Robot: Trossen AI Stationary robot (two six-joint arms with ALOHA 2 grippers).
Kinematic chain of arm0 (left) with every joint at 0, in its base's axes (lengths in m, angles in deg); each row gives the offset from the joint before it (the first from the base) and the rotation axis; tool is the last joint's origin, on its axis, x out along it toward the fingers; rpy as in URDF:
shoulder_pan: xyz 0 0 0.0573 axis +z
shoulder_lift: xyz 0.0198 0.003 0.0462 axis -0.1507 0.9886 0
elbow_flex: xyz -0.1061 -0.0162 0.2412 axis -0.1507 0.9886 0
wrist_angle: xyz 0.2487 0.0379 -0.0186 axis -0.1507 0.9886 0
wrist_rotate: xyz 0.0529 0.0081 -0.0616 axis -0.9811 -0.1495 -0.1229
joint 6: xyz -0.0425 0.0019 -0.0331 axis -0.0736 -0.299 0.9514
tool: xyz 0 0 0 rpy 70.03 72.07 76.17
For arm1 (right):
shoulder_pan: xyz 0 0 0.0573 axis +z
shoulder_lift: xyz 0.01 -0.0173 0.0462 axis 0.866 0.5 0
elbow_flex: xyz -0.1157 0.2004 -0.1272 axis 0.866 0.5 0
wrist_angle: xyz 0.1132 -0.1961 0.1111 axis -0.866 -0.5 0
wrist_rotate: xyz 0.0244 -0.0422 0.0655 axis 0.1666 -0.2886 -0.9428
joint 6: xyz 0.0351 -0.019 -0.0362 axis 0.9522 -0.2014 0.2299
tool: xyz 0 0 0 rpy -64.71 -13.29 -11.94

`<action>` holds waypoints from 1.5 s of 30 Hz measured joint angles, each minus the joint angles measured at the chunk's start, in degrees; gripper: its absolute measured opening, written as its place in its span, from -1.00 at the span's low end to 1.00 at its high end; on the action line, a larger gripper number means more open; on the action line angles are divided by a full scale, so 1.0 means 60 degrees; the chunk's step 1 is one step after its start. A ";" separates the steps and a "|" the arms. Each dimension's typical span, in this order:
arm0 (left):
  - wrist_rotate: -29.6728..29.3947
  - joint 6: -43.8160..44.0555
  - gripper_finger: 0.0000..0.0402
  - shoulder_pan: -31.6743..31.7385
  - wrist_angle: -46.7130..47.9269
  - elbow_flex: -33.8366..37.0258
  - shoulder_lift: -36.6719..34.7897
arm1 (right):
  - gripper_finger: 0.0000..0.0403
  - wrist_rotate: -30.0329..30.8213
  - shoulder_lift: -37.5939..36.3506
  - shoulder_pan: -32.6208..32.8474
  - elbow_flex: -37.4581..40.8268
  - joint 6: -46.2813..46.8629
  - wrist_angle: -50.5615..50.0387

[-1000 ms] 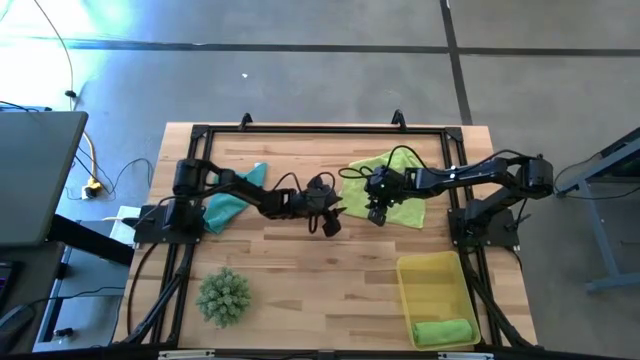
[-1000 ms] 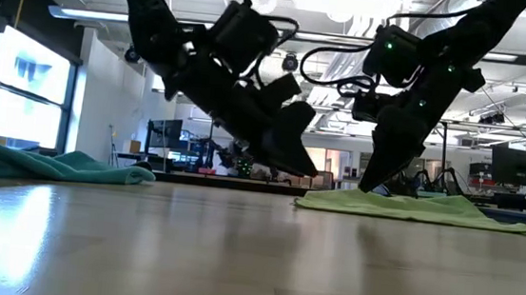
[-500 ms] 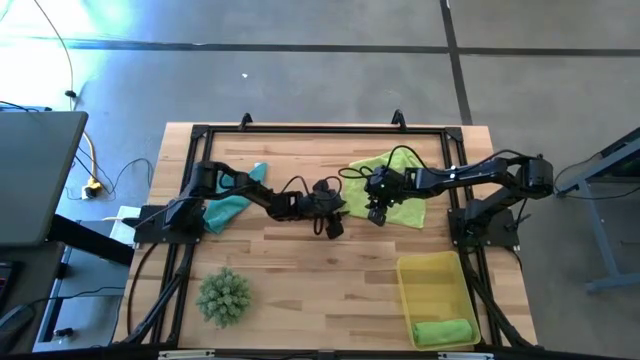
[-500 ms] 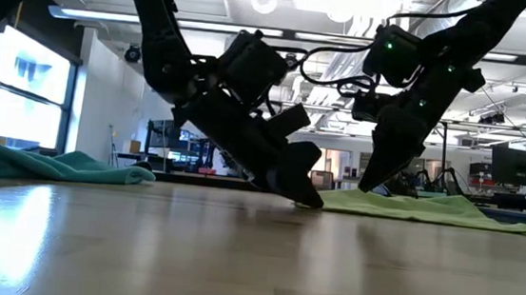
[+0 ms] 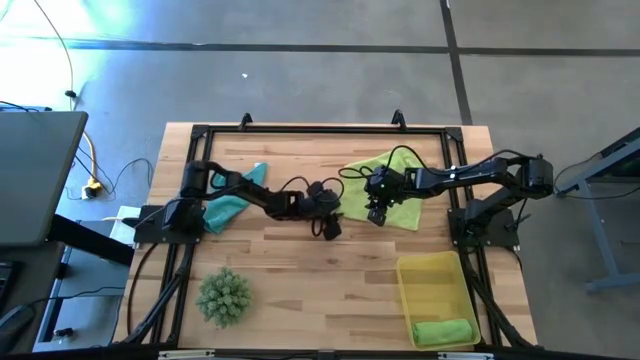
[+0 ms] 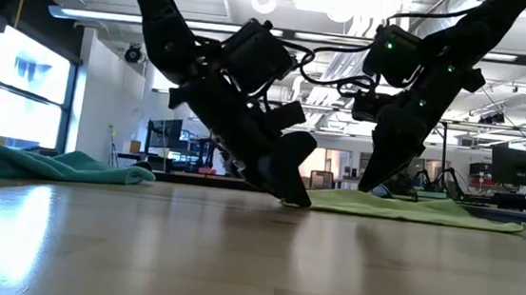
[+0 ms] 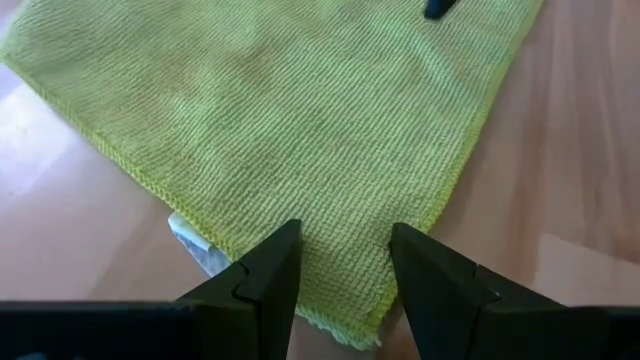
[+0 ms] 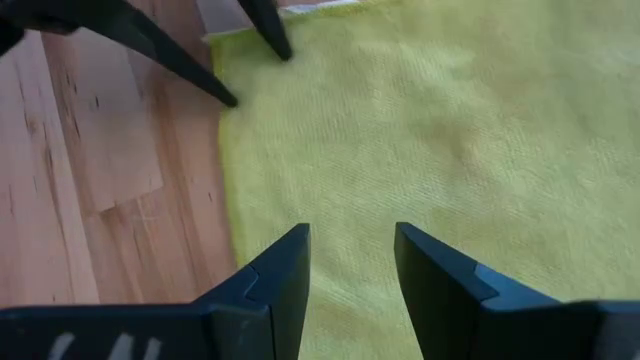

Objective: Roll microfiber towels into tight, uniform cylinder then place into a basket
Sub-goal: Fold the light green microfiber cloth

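I've got both tools spread apart over the pale yellow-green towel [image 5: 388, 196] lying flat mid-bench, left tool [image 5: 331, 222] at its corner, right tool [image 5: 376, 214] above its middle, gripping nothing.

I am seeing the pale yellow-green towel [image 5: 385, 192] lying spread flat at about one o'clock from the table's middle, its knit weave smooth, with a small white tag peeking out under one edge. The teal towel [image 5: 232, 200] is lying loosely crumpled at about ten o'clock, well apart from it. The bright green towel [image 5: 443, 331] is lying rolled into a short cylinder inside the basket [image 5: 436, 272], at the basket's six o'clock end. That shallow translucent yellow bin is sitting at about four o'clock.
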 joint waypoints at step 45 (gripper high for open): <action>0.0720 0.4151 -0.27 -0.2649 0.8668 0.0101 -0.2813 | -0.32 -0.0008 -0.0004 -0.0001 -0.0007 -0.0073 0.1857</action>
